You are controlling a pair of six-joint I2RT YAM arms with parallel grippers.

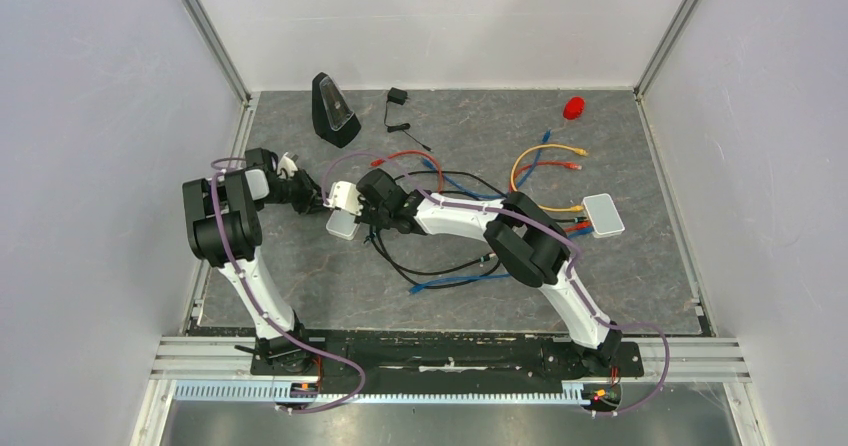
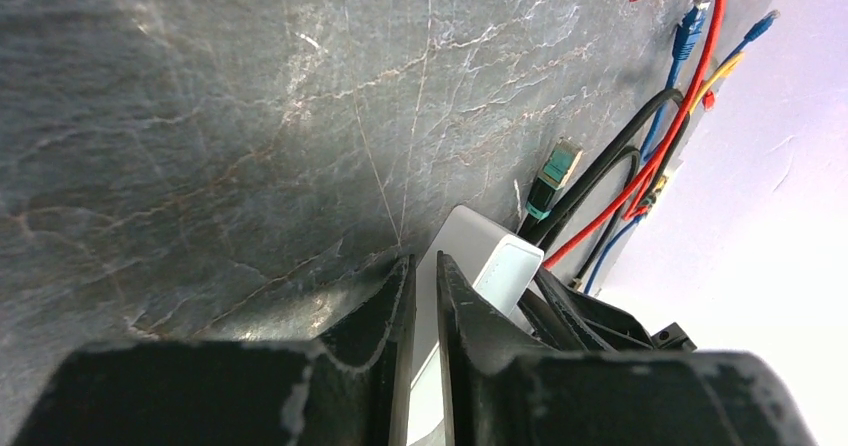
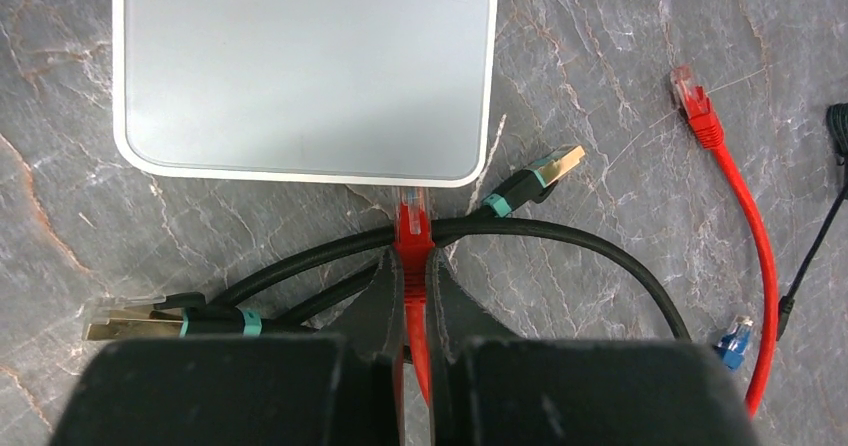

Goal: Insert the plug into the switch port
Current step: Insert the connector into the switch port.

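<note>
The switch, a flat pale grey-white box [image 3: 300,71], lies on the dark stone table; it also shows in the top view [image 1: 343,226]. My right gripper [image 3: 412,256] is shut on a red plug [image 3: 412,228] just behind its head. The plug's clear tip touches the box's near edge; the socket itself is hidden. My left gripper [image 2: 425,271] is nearly shut, holding nothing, at the opposite edge of the box [image 2: 465,241], which shows white between its fingers. In the top view the left gripper [image 1: 325,206] and right gripper [image 1: 368,218] meet at the box.
Black cables [image 3: 560,234] with gold-tipped teal plugs [image 3: 535,178] cross under the red plug. Another red plug [image 3: 692,96] and a blue one [image 3: 735,334] lie to the right. A black wedge device [image 1: 333,109], a second pale box [image 1: 603,214] and a red object [image 1: 573,108] stand farther off.
</note>
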